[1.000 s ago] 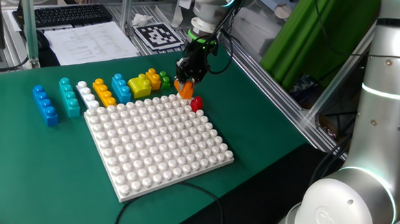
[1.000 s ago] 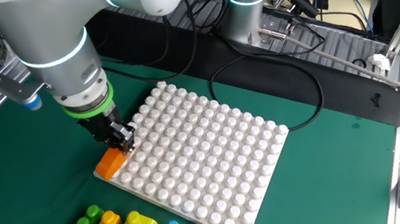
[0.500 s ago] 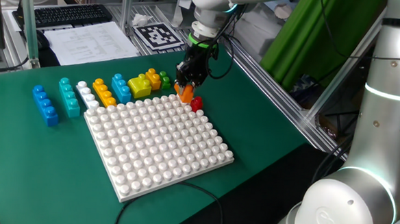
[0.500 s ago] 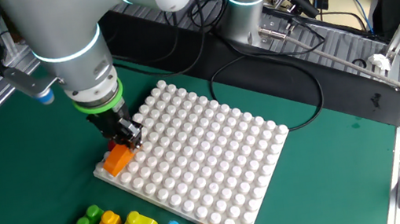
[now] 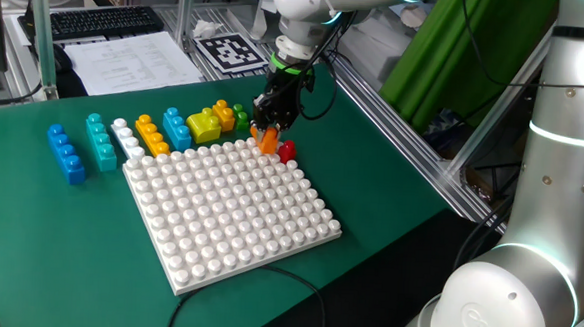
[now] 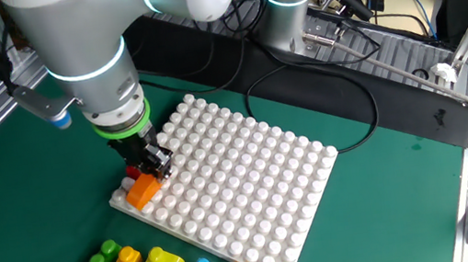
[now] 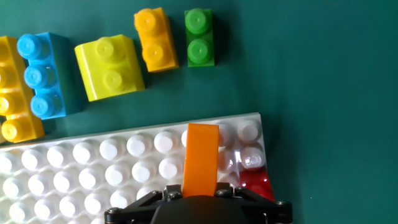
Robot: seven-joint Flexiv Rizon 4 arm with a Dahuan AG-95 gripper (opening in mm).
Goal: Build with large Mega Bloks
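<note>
My gripper is shut on an orange brick, held over the far corner of the white studded baseplate. It shows too in the other fixed view and in the hand view, between the jaws. A red brick lies beside that corner, half hidden in the hand view. Loose bricks lie in a row beyond the plate: green, orange-yellow, yellow, blue, orange-yellow, then white, teal and blue.
Papers and a keyboard lie at the back left, with a printed marker tag behind the arm. A black cable runs past the plate. A metal rail edges the green mat on the right.
My gripper has carried the orange brick a short way, still over the corner studs. The loose bricks have not moved.
</note>
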